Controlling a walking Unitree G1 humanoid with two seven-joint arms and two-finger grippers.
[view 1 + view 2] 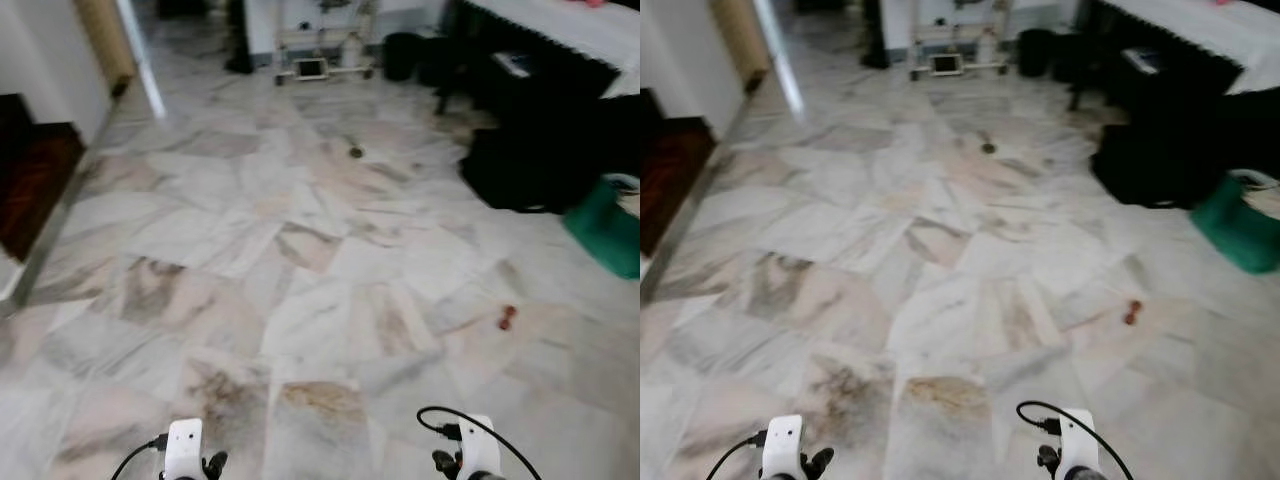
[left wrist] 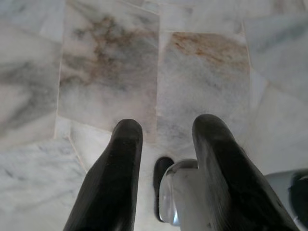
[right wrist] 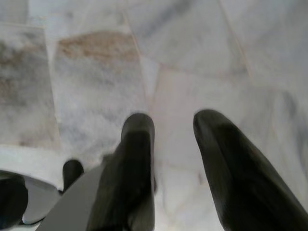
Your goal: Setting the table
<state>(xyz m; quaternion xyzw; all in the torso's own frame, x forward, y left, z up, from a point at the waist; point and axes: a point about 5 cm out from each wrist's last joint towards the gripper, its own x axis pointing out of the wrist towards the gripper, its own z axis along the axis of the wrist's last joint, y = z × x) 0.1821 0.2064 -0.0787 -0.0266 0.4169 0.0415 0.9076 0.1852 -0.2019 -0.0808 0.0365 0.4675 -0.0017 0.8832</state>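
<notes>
Both arms hang low over a marble floor (image 1: pixel 300 280), their white wrists at the bottom edge of the eye views. My left gripper (image 2: pixel 168 132) is open, two black fingers apart with only floor tiles between them. My right gripper (image 3: pixel 173 122) is open too and holds nothing. A table with a white cloth (image 1: pixel 570 25) stands at the far right, with dark furniture under it.
A black bulky object (image 1: pixel 530 165) and a green object (image 1: pixel 605 230) sit on the floor at the right. A small red thing (image 1: pixel 507 317) lies on the tiles. A white rack (image 1: pixel 320 50) stands at the back. Dark wood flooring (image 1: pixel 35 180) shows at the left.
</notes>
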